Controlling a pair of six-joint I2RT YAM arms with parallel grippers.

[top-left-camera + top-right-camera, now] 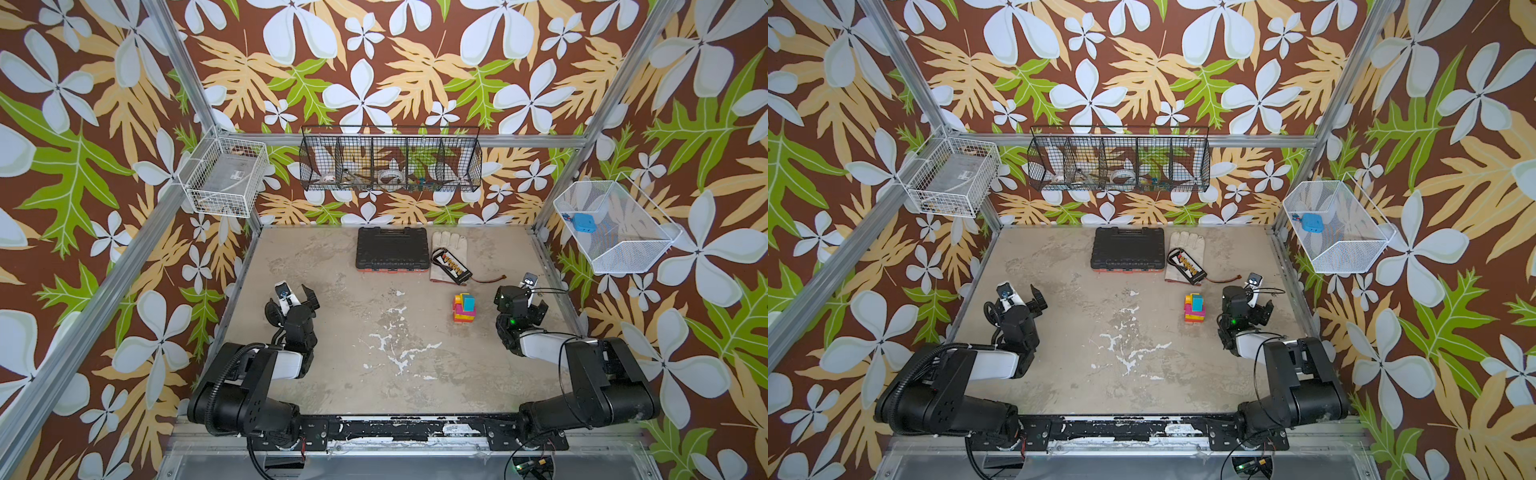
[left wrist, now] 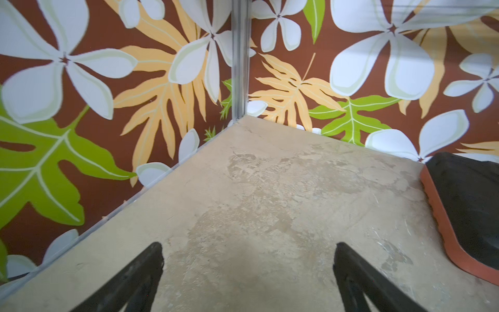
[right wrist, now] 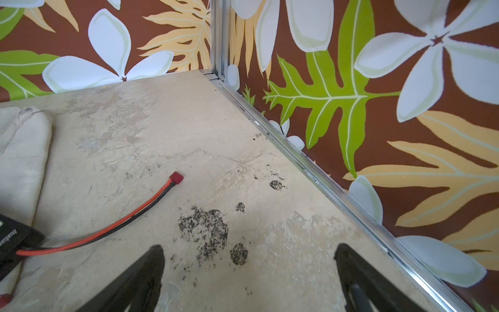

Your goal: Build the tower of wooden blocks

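Desk read as a clock face in both top views, 12 o'clock at the back wall.

Off the desk at 10 o'clock: white wire basket on the frame, with a grey box in it.

9 o'clock: left tool. Jaws spread wide with nothing between them. The left wrist view shows bare desk beneath. It is aimed at the 11 o'clock corner.

12 o'clock: black tool case, flat, lid closed, with an orange-red rim on its near edge. On the wall above it is a long black wire basket. Its contents are too small to name.

1 o'clock: pale work glove, just beside the case. A black pack with a yellow striped label lies across the glove's cuff. Its red-and-black lead trails toward 3 o'clock and ends in a red plug.

Between 2 and 3 o'clock: tower, upright and standing free. Teal block on top with yellow beside it, magenta under, orange and a bit of red at the foot.

3 o'clock, near the tower but apart from it: right tool. Jaws wide, gripping nothing, over dark-speckled desk. It is aimed at the 1 o'clock corner.

Off the desk at 2 o'clock: white mesh basket with a blue item inside.
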